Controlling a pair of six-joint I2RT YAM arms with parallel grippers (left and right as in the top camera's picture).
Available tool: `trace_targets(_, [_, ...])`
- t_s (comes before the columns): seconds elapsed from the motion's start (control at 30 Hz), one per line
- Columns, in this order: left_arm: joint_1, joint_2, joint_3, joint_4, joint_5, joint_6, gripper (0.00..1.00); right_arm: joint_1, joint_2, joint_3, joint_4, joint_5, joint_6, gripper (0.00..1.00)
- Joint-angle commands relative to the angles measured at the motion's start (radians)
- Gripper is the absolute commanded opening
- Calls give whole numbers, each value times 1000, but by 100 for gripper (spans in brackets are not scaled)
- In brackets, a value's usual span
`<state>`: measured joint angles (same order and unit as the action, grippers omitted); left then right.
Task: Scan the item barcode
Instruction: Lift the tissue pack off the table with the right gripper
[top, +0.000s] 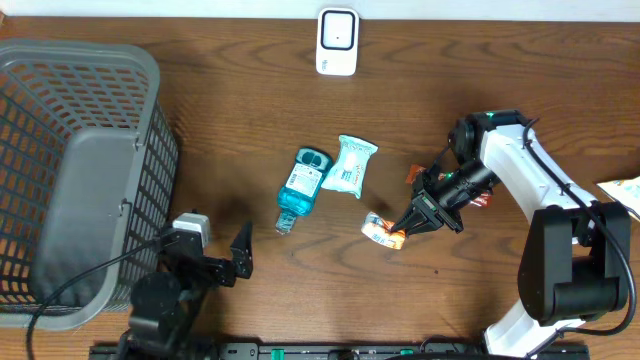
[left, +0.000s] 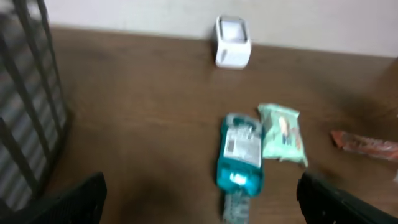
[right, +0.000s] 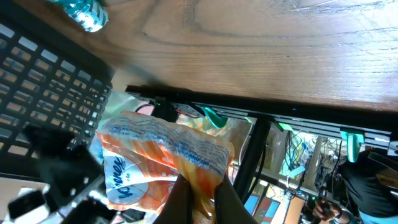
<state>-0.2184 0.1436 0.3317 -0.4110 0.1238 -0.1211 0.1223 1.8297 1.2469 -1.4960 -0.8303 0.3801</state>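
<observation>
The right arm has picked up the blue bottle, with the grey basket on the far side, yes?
No: the right gripper is shut on an orange-and-white packet, as the right wrist view shows. The blue bottle lies on the table; the basket part is right.

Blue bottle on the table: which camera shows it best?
Overhead: the blue bottle lies whole and sharp beside the wipes pack. Left wrist shows the bottle close but blurred; right wrist catches only a teal tip at the top edge.
</observation>
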Motion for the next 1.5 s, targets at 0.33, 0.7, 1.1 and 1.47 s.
trace_targets(0.33, [-4, -3, -109, -40, -16, -103, 98, 36, -12, -3, 8, -6, -255, 1])
trace_targets(0.7, [-4, -3, -109, -134, -16, -102, 98, 37, -14, -3, 8, 95, -352, 1])
trace_targets(1.1, [-4, -3, -109, -237, -16, -102, 98, 37, -158, -3, 116, 126, -351, 1])
trace_targets(1.47, [-4, -3, -109, -351, -22, -98, 98, 50, -340, -3, 219, 303, -185, 2])
